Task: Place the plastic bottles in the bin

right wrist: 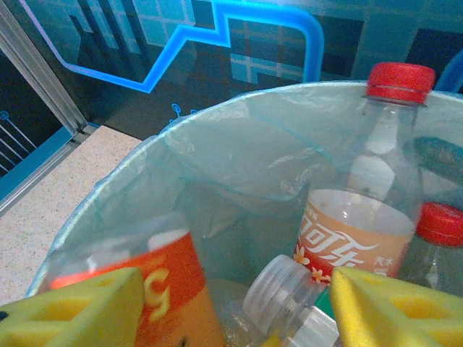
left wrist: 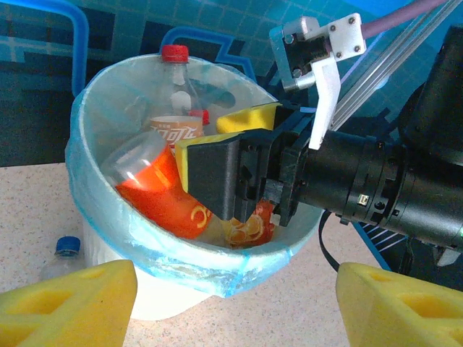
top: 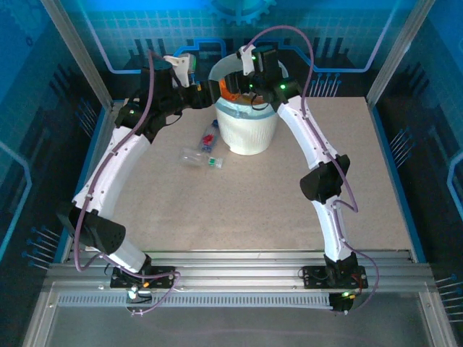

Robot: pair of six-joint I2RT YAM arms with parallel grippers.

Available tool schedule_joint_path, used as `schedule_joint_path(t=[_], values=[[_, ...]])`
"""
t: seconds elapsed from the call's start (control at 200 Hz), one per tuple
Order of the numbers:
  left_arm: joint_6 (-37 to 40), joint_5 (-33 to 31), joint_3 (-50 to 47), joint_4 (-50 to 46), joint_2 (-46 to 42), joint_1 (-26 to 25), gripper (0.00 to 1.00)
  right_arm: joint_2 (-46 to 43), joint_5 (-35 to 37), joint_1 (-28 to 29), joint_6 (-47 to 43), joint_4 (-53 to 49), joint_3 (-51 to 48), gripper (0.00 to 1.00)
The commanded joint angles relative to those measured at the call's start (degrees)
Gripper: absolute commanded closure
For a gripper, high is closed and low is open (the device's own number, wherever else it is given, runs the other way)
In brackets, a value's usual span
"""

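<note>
Right tool (right wrist: 235,293) hangs inside the bin (right wrist: 217,144), pads apart and gripping nothing. Four plastic bottles (right wrist: 362,217) show inside, two of them red-capped. Left tool (left wrist: 235,307) is apart and empty near the bin. At least two further bottles (top: 202,148) lie on the worktop (top: 253,217), just left of it.

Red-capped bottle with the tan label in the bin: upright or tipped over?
Upright. The red-capped bottle stands in the bin, cap topmost and neck pointing up, near rim height.
</note>
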Motion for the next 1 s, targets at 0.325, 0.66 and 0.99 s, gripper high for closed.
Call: schedule_joint_path(t=[0.325,0.66,0.99], values=[[1.88,-1.10,0.96,-0.57,-0.36,-0.60,0.26,-1.28,-4.72,0.39,2.33,2.12,1.08,0.38],[2.22,-1.36,0.61,-0.79,-0.05,-0.56,0.26,4.52,-4.66,1.17,-0.03,-1.08,6.21,0.39],[1.77,-1.39,-0.39,-0.25,-0.23,-0.53,0.26,4.70,-2.95,-0.17,-1.82,-6.11,4.13,0.42]])
